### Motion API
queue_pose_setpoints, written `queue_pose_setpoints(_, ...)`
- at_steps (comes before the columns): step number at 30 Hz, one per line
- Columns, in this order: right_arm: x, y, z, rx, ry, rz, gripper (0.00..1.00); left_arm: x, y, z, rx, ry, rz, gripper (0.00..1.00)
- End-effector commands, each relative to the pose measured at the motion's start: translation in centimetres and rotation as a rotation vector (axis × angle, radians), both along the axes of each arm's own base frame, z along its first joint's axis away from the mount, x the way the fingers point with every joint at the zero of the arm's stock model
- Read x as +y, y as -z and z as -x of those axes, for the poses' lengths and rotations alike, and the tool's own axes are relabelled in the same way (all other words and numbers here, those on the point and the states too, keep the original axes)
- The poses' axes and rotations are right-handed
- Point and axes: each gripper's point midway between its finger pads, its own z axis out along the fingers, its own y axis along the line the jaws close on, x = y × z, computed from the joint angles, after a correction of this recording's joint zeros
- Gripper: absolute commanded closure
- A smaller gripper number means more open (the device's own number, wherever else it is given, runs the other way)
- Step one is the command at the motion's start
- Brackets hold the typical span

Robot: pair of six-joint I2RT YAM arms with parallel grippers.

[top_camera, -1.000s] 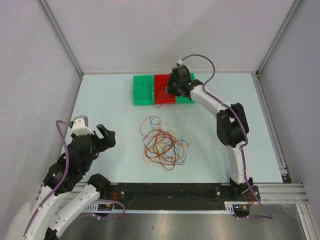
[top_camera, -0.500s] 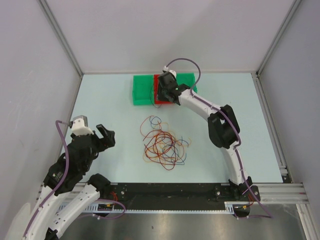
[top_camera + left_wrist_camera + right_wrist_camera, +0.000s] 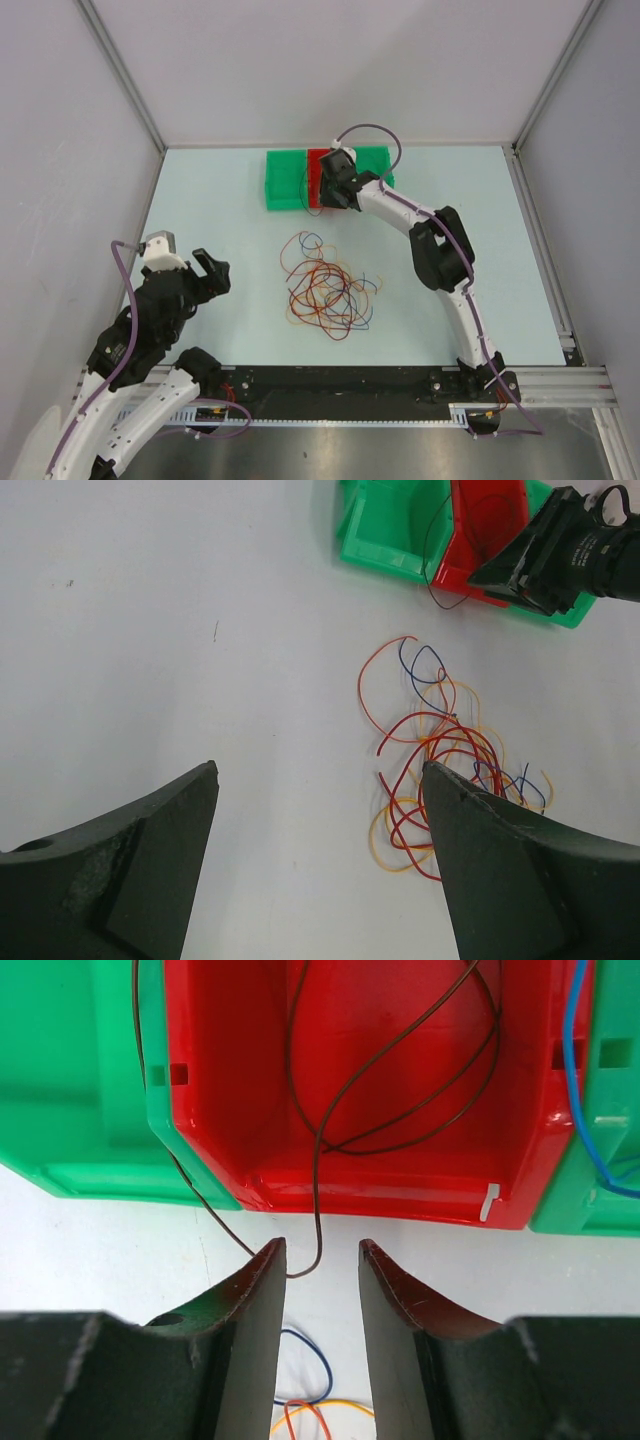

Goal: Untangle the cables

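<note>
red bin [image 3: 314, 188]: right part hidden under right arm [image 3: 395, 207]
blue cable [image 3: 567, 1060]: cut by right edge
cable tangle [image 3: 448, 742]: near-right part behind left jaws

Arms: two, the left arm [image 3: 130, 350] and the right arm [image 3: 440, 250].
End effectors: two, the left end effector [image 3: 318, 775] and the right end effector [image 3: 320, 1250], two fingers each.
Bins: three at 12 o'clock on the surface [image 3: 230, 210].
Red bin [image 3: 400, 1050]: one.
Green bins: two, the first green bin [image 3: 70, 1080] at the red's 9 o'clock, the second green bin [image 3: 600, 1160] at its 3 o'clock.
Brown cable [image 3: 318, 1160]: one, in the red bin.
Blue cable [image 3: 572, 1080]: at least one, in the second green bin.
Heap of cables [image 3: 328, 290]: one; too tangled to count; four colours.
</note>
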Motion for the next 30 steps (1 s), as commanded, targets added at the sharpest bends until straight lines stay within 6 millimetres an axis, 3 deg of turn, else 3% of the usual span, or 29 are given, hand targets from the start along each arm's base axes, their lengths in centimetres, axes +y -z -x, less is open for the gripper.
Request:
queue_pose_setpoints(1, 0.7, 0.7, -0.8, -0.007, 0.013, -0.037, 0.61, 0.1, -0.5, -0.3, -0.017, -0.012, 0.002, 0.12)
queue_pose_setpoints(8, 1.0, 1.1, -1.0, -0.001, 0.011, -0.043, 0.7, 0.2, -0.5, -0.4, -0.018, -0.015, 0.002, 0.12)
queue_pose_setpoints(13, 0.9, 0.4, -1.5, -0.015, 0.013, -0.057, 0.97, 0.2, -0.5, -0.4, -0.017, -0.013, 0.0, 0.12)
queue_pose_setpoints(23, 0.0, -6.7, -2.3, -0.117, 0.017, -0.171, 1.0, 0.2, -0.5, -0.5, -0.016, -0.017, 0.0, 0.12)
queue_pose_setpoints(30, -2.4, -11.0, -5.3, -0.214, 0.064, -0.253, 1.0, 0.3, -0.4, -0.6, -0.015, -0.02, -0.001, 0.12)
